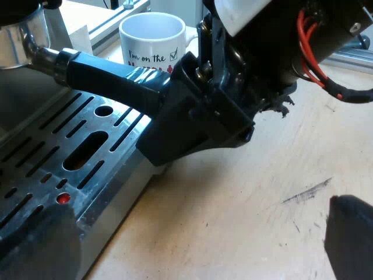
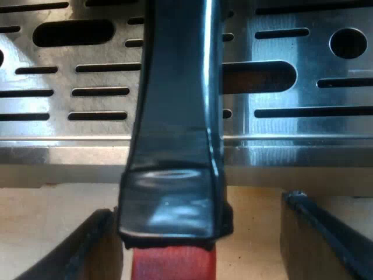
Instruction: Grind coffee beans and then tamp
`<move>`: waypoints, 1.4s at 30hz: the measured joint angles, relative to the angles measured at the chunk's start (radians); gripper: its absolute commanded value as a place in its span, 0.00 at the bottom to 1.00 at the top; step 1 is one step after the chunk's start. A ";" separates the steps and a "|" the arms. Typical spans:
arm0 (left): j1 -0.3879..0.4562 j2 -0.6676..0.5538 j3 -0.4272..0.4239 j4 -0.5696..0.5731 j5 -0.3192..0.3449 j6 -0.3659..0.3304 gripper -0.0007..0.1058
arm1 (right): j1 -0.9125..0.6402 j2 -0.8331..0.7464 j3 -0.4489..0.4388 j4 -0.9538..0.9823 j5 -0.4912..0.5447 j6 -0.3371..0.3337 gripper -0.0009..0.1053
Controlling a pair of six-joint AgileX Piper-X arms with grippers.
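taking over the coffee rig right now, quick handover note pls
Left gripper: fingers open, empty, over the drip tray edge.
Right gripper: fingers open either side of the dark handle near its red end, not clamped.
Holder: its metal head hangs over the drip tray; mug stands beyond the handle.
Done: right gripper lined up on the handle.
Left: close on it, grind, tamp. Whether the holder has grounds, cannot tell.
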 measured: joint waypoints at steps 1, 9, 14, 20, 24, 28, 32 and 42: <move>0.000 0.000 0.000 0.000 0.000 0.000 0.81 | 0.000 0.000 0.000 0.000 0.000 0.000 0.57; 0.000 0.000 0.000 0.000 0.000 0.000 0.81 | 0.000 0.007 0.000 -0.007 0.000 0.000 0.57; 0.000 0.000 0.000 0.000 0.000 0.000 0.81 | 0.000 0.007 0.000 -0.007 0.000 0.000 0.41; 0.000 0.000 0.000 0.000 0.000 0.000 0.81 | 0.000 0.007 0.000 -0.007 0.000 -0.005 0.01; 0.000 0.000 0.000 0.000 0.000 0.000 0.81 | 0.002 0.009 0.003 0.008 -0.001 -0.031 0.01; 0.000 0.000 0.000 0.000 0.000 0.000 0.81 | 0.006 0.009 0.003 0.010 0.011 -0.036 0.01; 0.000 0.000 0.000 0.000 0.000 0.000 0.81 | 0.024 0.009 0.003 0.011 0.057 -0.037 0.01; 0.000 0.000 0.000 0.000 0.000 0.000 0.81 | 0.028 -0.011 0.012 0.021 0.060 -0.039 0.01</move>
